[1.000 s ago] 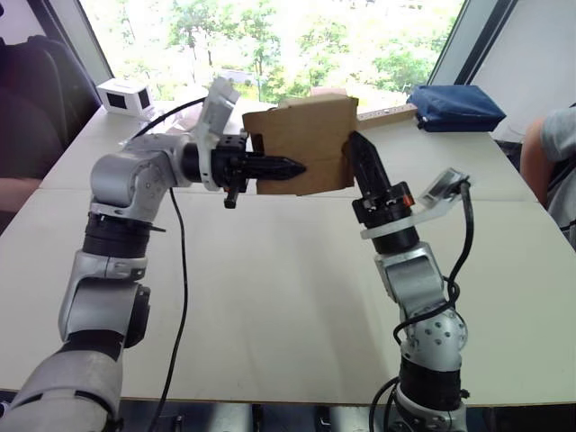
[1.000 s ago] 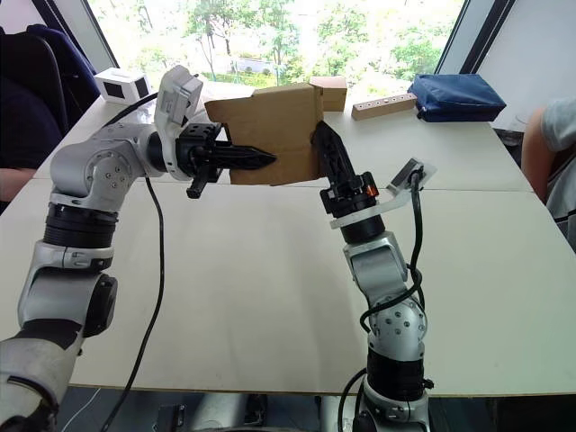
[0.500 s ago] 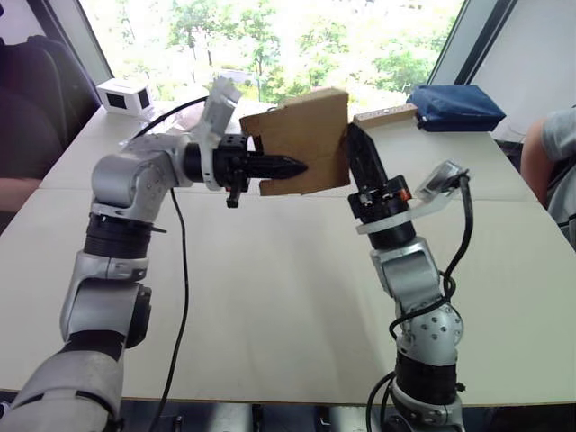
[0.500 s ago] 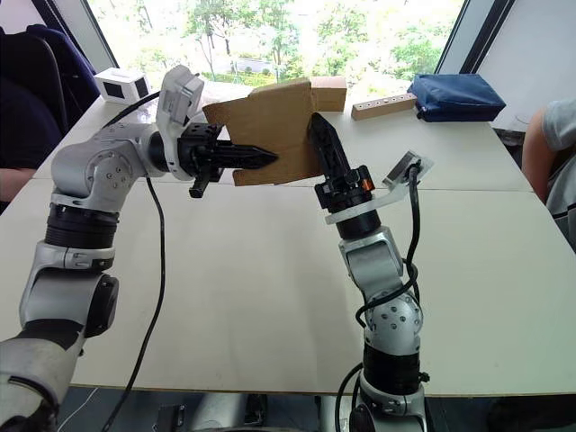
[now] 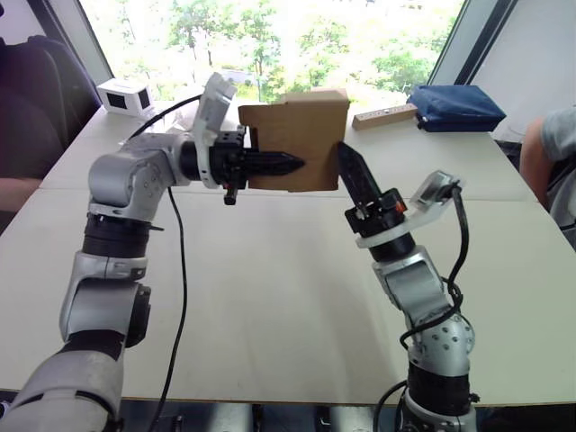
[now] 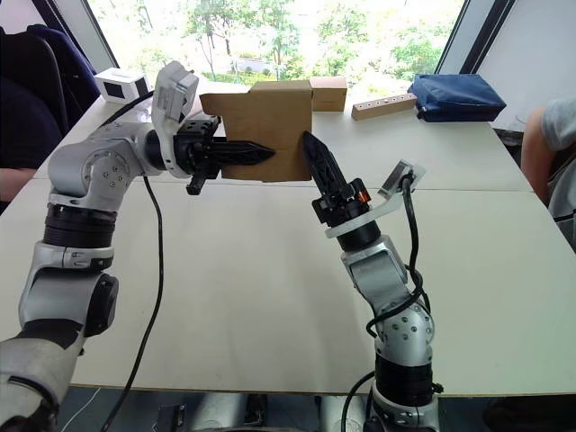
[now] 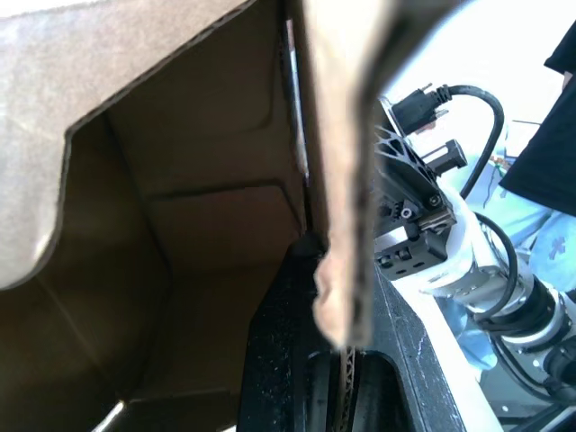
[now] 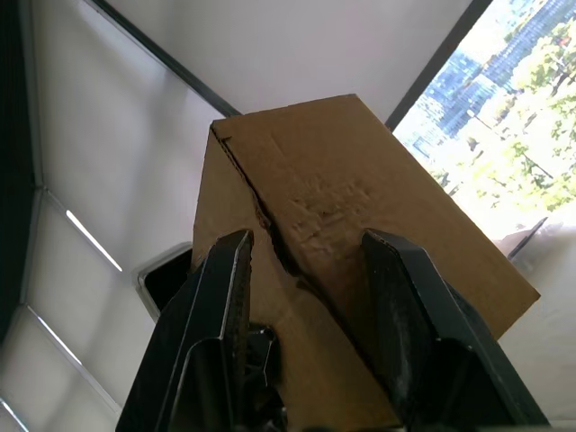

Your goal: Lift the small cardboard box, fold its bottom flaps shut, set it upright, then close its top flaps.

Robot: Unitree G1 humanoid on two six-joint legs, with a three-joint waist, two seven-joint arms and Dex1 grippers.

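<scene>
The left gripper [image 5: 286,164] has its jaws clenched on a wall of the small cardboard box [image 5: 301,135], one finger inside and one outside, holding it in the air above the tabletop [image 5: 270,288]. The right gripper [image 5: 346,160] points up at the middle of the box's right side, its jaws spread apart, with the folded bottom flaps [image 8: 297,225] just beyond its fingertips; whether they touch cannot be told. Behind the box, a second brown box [image 6: 328,93] and a wooden block [image 5: 385,116] sit on the tabletop. Farther right lies a blue bag [image 5: 454,107]. Far left stands a white box [image 5: 124,95].
</scene>
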